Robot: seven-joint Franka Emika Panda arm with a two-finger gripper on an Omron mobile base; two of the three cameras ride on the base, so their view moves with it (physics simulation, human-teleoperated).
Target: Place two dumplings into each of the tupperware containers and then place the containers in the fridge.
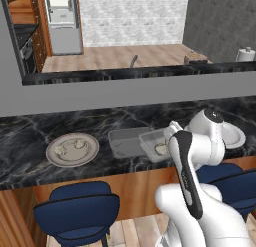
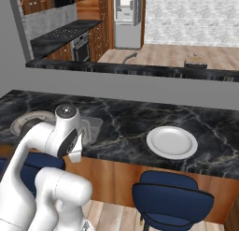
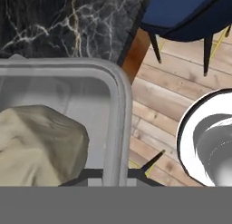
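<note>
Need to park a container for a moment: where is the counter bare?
Bare marble lies between the white plate and the darker tray, and left of the beige plate. Crowded where both trays touch beside the arm.

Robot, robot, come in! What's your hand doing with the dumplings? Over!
Hand shut, low over the lighter tub. One dumpling inside it. More dumplings wait on the beige plate. Darker tub alongside, nothing blocking.

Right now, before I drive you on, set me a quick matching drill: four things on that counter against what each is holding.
Things:
1. beige plate
2. darker container
3. lighter container
4. white plate

States:
A. one dumpling inside
B. two dumplings on it
C. bare, at the right end
D. nothing visible inside

Pairs: 1-B, 2-D, 3-A, 4-C
</note>
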